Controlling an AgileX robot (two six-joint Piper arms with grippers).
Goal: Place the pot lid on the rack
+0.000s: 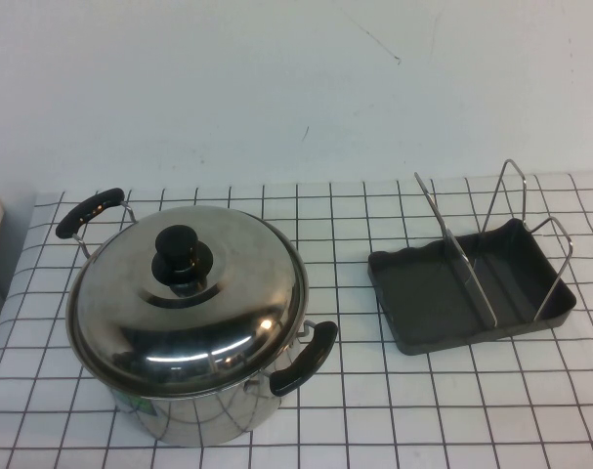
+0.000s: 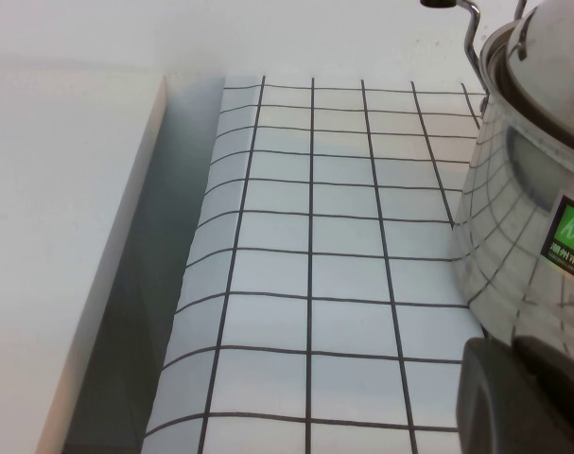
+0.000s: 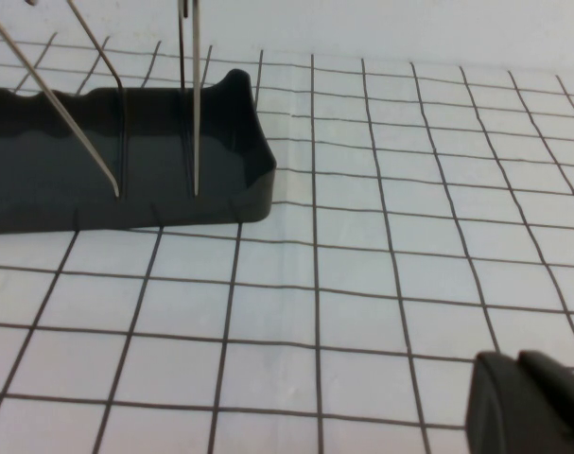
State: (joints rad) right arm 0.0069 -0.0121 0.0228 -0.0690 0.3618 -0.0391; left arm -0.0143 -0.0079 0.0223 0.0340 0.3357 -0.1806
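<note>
The pot lid [image 1: 218, 308], shiny domed steel with a black knob [image 1: 180, 256], sits on the steel pot [image 1: 200, 415] at the left of the table. The rack [image 1: 428, 298], a dark grey tray with upright wire loops [image 1: 516, 195], stands empty at the right. Neither gripper shows in the high view. My left gripper [image 2: 509, 348] is shut and empty, raised beside the pot's wall [image 2: 513, 218], with the lid's rim [image 2: 561, 66] above it. My right gripper [image 3: 515, 361] is shut and empty over the cloth, a little away from the rack's end [image 3: 126, 161].
A white cloth with a black grid [image 1: 374, 391] covers the table. The pot has two black handles [image 1: 89, 211], one at the back left and one at the front right [image 1: 306, 357]. A pale wall edge [image 2: 97, 284] runs along the cloth's left side.
</note>
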